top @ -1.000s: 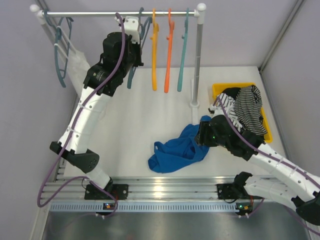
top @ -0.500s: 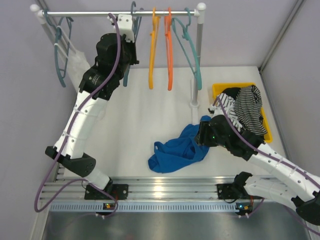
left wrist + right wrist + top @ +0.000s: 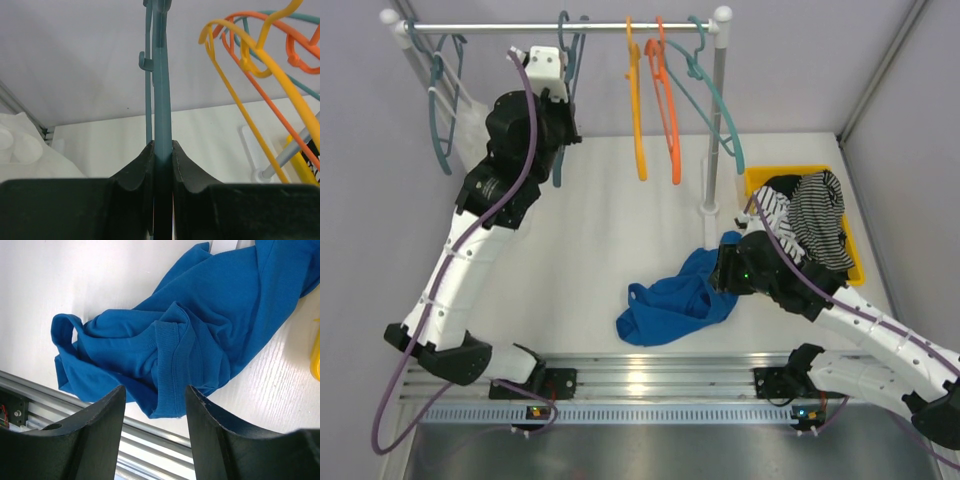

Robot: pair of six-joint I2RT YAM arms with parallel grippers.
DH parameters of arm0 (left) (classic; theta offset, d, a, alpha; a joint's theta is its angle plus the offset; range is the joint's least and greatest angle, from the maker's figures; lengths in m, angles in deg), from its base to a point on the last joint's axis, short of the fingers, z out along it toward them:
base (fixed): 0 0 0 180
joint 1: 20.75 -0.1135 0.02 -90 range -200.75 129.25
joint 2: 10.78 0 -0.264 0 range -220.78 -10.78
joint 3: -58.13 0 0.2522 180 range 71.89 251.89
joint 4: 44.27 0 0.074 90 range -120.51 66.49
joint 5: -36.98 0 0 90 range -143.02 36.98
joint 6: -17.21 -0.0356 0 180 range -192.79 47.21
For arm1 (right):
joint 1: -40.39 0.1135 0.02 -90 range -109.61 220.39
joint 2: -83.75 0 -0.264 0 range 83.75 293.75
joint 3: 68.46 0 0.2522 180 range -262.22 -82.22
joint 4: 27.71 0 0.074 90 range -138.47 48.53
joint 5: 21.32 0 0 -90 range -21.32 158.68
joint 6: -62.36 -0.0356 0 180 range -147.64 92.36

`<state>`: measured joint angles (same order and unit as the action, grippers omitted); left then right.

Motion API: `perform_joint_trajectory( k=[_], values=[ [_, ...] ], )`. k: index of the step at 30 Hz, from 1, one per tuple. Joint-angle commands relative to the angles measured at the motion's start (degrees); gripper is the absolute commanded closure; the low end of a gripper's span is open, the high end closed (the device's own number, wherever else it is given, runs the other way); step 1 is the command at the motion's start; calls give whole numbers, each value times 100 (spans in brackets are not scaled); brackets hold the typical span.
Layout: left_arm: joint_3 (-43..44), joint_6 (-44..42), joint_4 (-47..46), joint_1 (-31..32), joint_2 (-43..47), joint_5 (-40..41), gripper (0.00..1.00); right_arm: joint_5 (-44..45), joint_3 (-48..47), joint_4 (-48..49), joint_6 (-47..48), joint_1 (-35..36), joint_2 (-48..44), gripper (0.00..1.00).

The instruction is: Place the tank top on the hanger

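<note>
**A:** What lies on the bench?

**B:** The blue tank top, crumpled in a heap near the front edge, not far from the yellow bin of striped clothes.

**A:** And the clothes rail at the back?

**B:** The teal hanger is up there, left of the yellow hanger and the orange hanger.

**A:** The fingers?

**B:** The left fingers pinch the teal hanger's frame edge-on. The right fingers are partly open, hovering over the tank top's folds with nothing between them.
</note>
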<state>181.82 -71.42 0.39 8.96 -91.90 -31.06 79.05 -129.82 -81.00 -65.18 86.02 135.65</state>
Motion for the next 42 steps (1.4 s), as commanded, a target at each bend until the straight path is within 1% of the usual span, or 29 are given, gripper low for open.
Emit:
perform_joint_trajectory(
  k=[1, 6, 10, 13, 17, 20, 21, 26, 27, 28, 31, 34, 42],
  values=[
    [-524, 65, -374, -10, 535, 72, 100, 9, 40, 103, 54, 16, -83, 49],
    [-1586, 285, -172, -10, 1396, -24, 100, 44, 101, 86, 71, 16, -75, 49],
    [-2334, 425, 222, -10, 2143, -358, 100, 44, 136, 94, 106, 16, -92, 50],
    [-2992, 566, 609, -10, 2845, -1129, 100, 70, 171, 77, 150, 8, -101, 50],
    [-3381, 637, 1119, -10, 3364, -1746, 100, 131, 198, 16, 177, 8, -84, 51],
    [-3767, 768, 1489, -10, 3646, -2395, 100, 193, 294, -11, 194, 16, -101, 52],
    [-3951, 838, 1646, -10, 3691, -2746, 100, 211, 321, 15, 203, 8, -101, 53],
    [-4409, 918, 1903, -10, 3919, -3697, 100, 97, 522, 261, 230, 16, -49, 59],
    [-4453, 901, 1920, -10, 3937, -3872, 100, 79, 558, 357, 247, 16, -40, 60],
    [-4471, 892, 1972, -10, 3929, -4327, 100, 62, 584, 410, 238, 16, -31, 62],
    [-4498, 778, 2244, -10, 3727, -4900, 100, 35, 690, 569, 221, 34, 4, 63],
    [-4515, 593, 2473, -10, 3656, -5157, 100, 44, 804, 736, 168, 69, -22, 64],
    [-4630, 646, 2579, 113, 3647, -5579, 100, 17, 796, 955, 264, 244, 66, 61]
  ],
)
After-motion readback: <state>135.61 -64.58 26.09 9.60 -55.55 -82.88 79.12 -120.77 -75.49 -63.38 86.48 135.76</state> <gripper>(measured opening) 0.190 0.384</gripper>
